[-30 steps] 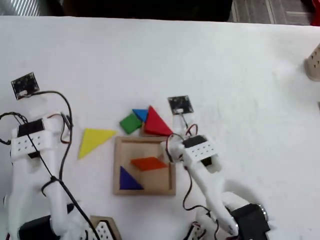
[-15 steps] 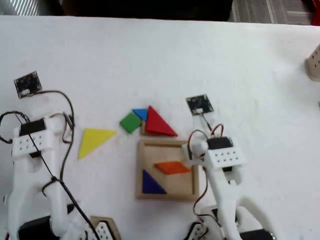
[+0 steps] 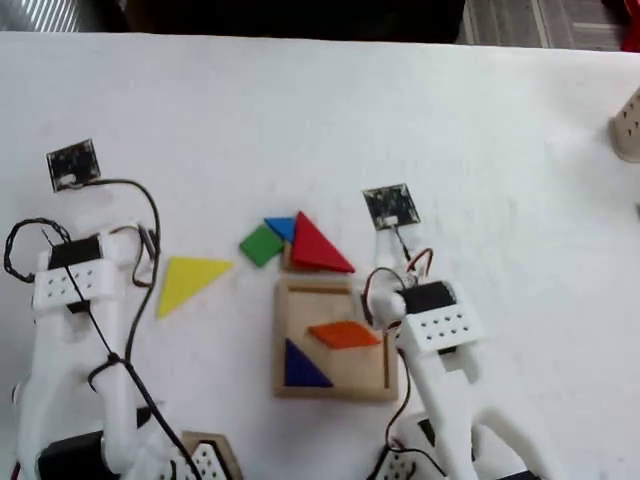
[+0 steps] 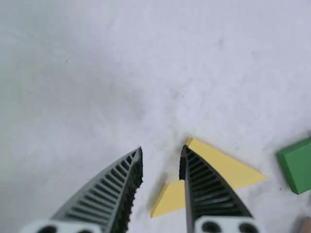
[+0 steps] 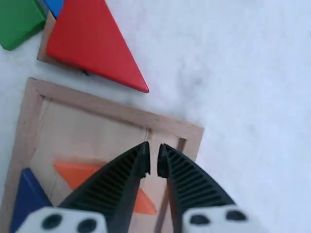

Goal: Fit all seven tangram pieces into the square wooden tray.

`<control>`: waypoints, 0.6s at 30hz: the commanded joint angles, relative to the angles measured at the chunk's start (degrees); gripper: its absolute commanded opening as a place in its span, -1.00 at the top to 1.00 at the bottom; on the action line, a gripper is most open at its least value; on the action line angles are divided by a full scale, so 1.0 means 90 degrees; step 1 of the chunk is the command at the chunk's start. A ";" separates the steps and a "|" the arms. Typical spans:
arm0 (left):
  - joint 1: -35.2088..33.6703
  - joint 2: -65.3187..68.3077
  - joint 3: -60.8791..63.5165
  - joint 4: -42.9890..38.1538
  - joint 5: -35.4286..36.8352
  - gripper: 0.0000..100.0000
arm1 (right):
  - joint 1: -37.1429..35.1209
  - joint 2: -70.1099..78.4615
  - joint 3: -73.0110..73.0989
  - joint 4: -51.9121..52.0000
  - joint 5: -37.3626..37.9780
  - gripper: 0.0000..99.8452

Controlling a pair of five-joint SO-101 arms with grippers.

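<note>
The wooden tray sits on the white table. An orange piece and a blue triangle lie inside it. From the tray, the red triangle is at 12 o'clock, the green square at 11 and the yellow triangle at 10.

The pieces look flat, stiff and light. I think they slide easily, so pinch one across its thin edges.

The left gripper points down just beside the yellow triangle. Its jaws are open a little and hold nothing. The right gripper hangs over the tray's 2 o'clock corner. Its jaws are almost closed and hold nothing.
</note>
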 commanded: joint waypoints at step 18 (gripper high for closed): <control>0.0103 0.0005 -0.0088 -0.0098 -0.0078 0.73 | -0.1011 -0.0103 0.1162 -0.1187 0.0352 0.97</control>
